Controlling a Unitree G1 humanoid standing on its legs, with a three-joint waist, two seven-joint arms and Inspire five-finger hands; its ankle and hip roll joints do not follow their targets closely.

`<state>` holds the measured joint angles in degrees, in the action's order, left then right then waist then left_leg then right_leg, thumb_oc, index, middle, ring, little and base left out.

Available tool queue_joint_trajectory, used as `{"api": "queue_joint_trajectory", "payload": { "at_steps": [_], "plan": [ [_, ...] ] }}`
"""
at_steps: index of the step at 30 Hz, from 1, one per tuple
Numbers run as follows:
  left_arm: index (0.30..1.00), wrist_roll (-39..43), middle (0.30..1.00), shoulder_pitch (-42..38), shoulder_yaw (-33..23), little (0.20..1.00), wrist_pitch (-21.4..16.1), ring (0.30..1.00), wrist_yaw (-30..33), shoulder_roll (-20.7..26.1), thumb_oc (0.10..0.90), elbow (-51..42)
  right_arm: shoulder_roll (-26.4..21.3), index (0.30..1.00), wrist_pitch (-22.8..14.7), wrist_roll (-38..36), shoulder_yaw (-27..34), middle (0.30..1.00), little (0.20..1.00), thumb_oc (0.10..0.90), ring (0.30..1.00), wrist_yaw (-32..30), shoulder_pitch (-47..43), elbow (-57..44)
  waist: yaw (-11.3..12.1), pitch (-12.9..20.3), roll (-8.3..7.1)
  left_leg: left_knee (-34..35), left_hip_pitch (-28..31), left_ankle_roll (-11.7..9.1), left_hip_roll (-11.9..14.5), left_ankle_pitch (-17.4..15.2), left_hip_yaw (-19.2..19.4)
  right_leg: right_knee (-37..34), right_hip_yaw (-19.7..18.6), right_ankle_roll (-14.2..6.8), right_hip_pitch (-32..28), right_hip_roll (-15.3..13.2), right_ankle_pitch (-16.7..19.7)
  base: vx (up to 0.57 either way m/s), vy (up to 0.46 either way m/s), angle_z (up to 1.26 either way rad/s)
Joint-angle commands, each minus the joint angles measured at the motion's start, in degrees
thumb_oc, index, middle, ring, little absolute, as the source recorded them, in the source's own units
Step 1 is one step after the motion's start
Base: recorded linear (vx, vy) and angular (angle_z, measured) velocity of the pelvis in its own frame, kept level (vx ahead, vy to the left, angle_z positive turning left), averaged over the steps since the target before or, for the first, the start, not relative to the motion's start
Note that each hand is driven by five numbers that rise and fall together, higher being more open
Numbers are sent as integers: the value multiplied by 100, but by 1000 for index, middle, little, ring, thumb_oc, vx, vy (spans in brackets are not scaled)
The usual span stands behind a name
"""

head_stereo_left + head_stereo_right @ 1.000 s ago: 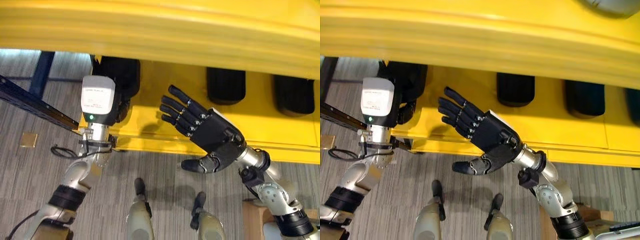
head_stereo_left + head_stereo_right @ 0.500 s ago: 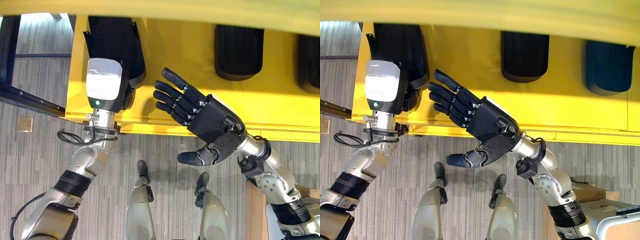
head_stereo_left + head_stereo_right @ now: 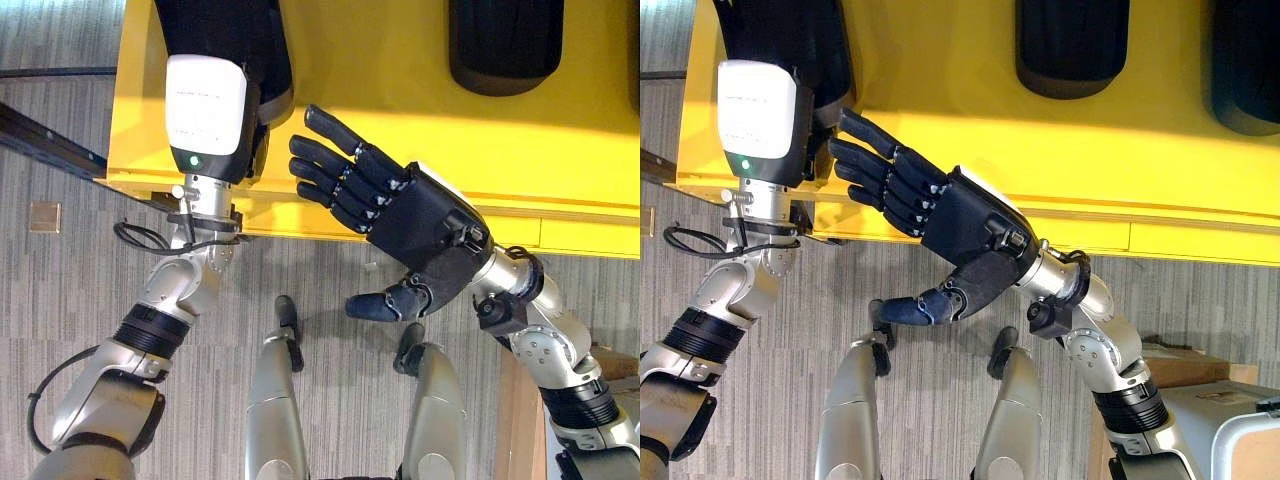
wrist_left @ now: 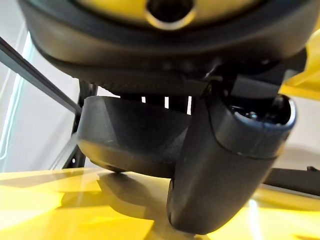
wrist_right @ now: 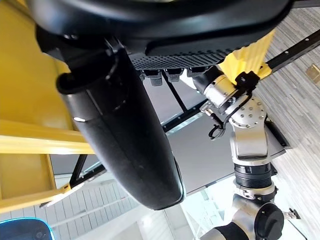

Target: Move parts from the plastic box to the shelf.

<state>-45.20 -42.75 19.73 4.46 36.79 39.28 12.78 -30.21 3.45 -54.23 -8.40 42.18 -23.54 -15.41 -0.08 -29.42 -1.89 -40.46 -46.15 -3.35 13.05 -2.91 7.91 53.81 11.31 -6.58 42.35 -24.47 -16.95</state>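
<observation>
A yellow metal shelf stands before me, and black parts sit on it well apart from one another. One black part (image 3: 232, 30) is at the shelf's left corner, partly hidden behind my left wrist. Another black part (image 3: 505, 45), a rounded dark block, lies farther right, and a third part (image 3: 1247, 70) shows at the right edge.

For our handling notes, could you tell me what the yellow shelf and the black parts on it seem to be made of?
The yellow shelf looks like painted metal: smooth, slightly glossy, with soft highlights and rounded ledges. The black parts look matte, perhaps rubber or dull plastic, with rounded corners and little shine; the exact material is unclear. The left hand holds one part.
</observation>
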Motion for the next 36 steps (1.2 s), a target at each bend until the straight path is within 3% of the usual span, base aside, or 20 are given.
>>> {"api": "queue_joint_trajectory", "payload": {
  "at_steps": [1,4,9,11,17,24,29,32,36],
  "plan": [
    [300,-23,300,128,-157,300,-459,300,44,-44,400,-333,80,1000,-256,-595,421,1000,1000,900,1000,48,-216,-620,-119,412,175,-1667,72,119,201,-1408,172,141,5,28,185,81,369,121,11,6],
    [300,-10,300,334,-168,300,-604,300,-38,-7,400,-422,15,1000,-134,-627,425,1000,1000,900,1000,88,-34,-518,-181,600,248,-2285,26,133,266,-1827,136,751,-192,95,297,22,-14,175,23,-2],
    [300,-180,300,609,-15,300,-825,300,-153,30,400,-426,-2,1000,-36,-749,441,1000,1000,900,1000,328,488,-197,-291,826,263,-2709,243,120,341,-2119,97,1170,-371,139,102,-8,-349,218,5,-5],
    [300,-375,300,632,119,300,-697,300,-256,69,400,-359,13,1000,-24,-750,471,1000,1000,900,1000,499,654,-78,-335,876,269,-2677,404,116,375,-2151,111,1157,-401,111,-30,-24,-366,161,-11,4],
    [300,-489,300,301,429,300,-760,300,-208,525,400,-80,-61,1000,96,-832,438,1000,1000,900,1000,606,693,-83,-398,908,266,-2343,770,74,459,-2079,158,871,-425,20,-298,-85,-240,45,-8,-1],
    [300,-37,300,-269,704,300,-502,300,-386,1072,400,252,-176,1000,316,-945,480,1000,1000,900,1000,567,551,-165,-445,999,286,-2110,930,58,456,-2016,205,730,-444,-26,-392,-100,-182,11,11,0],
    [300,302,300,-397,703,300,-154,300,-221,1144,400,600,-110,1000,498,-851,529,1000,1000,900,1000,779,654,-43,-424,1129,280,-1833,1157,24,361,-1922,218,510,-461,-82,-592,-139,-73,65,49,-1],
    [300,463,300,-423,642,300,-195,300,-180,1183,400,799,-65,1000,609,-783,508,1000,1000,900,1000,751,623,-3,-423,1176,303,-1880,1163,22,332,-1955,237,570,-480,-81,-593,-162,-126,67,55,0],
    [300,739,300,-586,645,300,140,300,-327,1185,400,1065,29,1000,831,-705,409,1000,1000,900,1000,596,518,-72,-438,1198,330,-1879,1183,17,302,-1965,277,551,-470,-82,-622,-183,-109,30,55,-1]
  ]
}}
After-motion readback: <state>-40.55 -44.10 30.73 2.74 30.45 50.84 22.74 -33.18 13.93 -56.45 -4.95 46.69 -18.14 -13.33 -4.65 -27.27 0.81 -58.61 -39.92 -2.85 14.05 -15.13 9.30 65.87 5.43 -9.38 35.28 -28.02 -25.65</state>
